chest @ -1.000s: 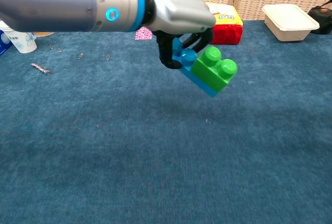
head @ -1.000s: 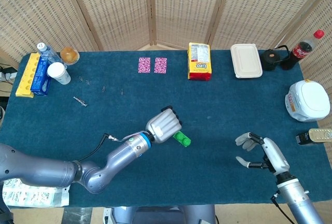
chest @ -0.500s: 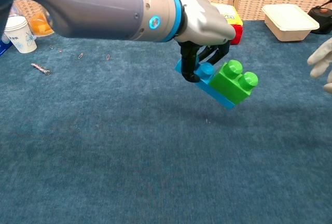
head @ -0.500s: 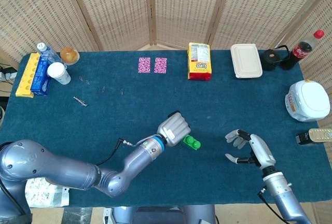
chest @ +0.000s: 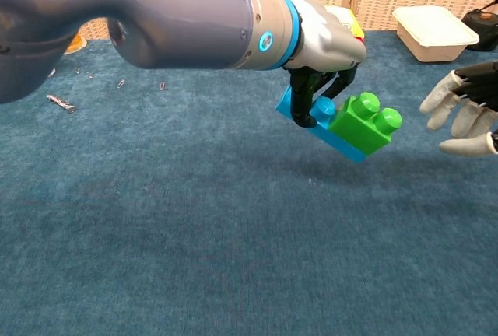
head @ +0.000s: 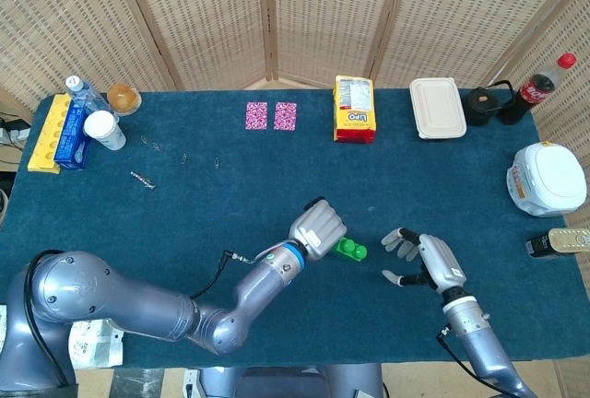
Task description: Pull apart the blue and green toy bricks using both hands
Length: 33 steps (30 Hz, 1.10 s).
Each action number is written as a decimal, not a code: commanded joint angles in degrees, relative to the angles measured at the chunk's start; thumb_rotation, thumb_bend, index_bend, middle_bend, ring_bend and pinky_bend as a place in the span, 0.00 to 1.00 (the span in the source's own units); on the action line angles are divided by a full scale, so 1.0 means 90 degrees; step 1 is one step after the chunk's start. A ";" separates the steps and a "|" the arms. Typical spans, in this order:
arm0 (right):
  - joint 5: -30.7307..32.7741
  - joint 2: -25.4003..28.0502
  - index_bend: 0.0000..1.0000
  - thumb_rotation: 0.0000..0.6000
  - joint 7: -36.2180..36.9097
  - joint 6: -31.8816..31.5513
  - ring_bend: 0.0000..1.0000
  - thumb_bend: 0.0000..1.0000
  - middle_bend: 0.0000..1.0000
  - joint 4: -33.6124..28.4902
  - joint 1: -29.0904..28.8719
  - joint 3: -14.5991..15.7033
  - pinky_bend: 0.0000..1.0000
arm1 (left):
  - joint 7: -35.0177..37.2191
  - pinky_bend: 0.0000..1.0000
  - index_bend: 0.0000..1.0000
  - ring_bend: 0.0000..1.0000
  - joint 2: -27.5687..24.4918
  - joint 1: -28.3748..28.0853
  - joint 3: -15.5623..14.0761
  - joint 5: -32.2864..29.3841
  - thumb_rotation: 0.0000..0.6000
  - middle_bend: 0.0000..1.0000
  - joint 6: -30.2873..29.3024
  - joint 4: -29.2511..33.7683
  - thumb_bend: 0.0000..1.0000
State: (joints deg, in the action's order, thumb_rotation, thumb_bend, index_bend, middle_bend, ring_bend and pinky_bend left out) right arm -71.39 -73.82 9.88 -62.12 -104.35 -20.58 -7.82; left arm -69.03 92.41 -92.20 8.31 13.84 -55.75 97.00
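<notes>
**Joined bricks held above counter**

While the left hand (chest: 323, 40) grips the blue plastic toy brick (chest: 311, 114), the attached green plastic toy brick (chest: 366, 122) projects rightward above the blue-carpeted counter (chest: 194, 235). Beyond, the right hand (chest: 467, 110) hangs with fingers spread, holding nothing.

The green brick (chest: 366, 122) and blue brick (chest: 315, 120) look like smooth, glossy plastic. The left hand (chest: 323, 44) has a pale, satin shell with black fingers, on an arm (chest: 148, 9) of smooth grey metallic finish. The right hand (chest: 464, 107) has matt whitish fingertips. The table (chest: 194, 235) is covered in rough, matt blue cloth. The screen (head: 277, 11) behind looks woven, with wood frames.
</notes>
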 commanded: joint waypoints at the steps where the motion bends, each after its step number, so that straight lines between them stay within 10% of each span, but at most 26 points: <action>1: 0.0089 -0.0032 0.37 1.00 -0.0063 0.0105 0.50 0.25 0.43 -0.0040 -0.0093 -0.0054 0.47 | 0.0030 0.46 0.72 0.49 0.0066 -0.0057 0.0007 -0.0073 0.82 0.59 -0.0035 -0.0079 0.45; 33: 0.1074 -0.0372 0.34 1.00 -0.0674 0.0631 0.48 0.25 0.42 0.0134 -0.0788 -0.0397 0.45 | 0.0271 0.46 0.72 0.49 0.0449 -0.0322 0.0110 0.0093 0.81 0.60 -0.0290 -0.0429 0.45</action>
State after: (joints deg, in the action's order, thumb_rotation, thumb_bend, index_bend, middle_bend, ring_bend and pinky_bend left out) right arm -61.85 -77.03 3.94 -56.51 -103.24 -27.55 -11.39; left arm -66.61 96.44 -95.09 9.27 14.72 -58.33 93.12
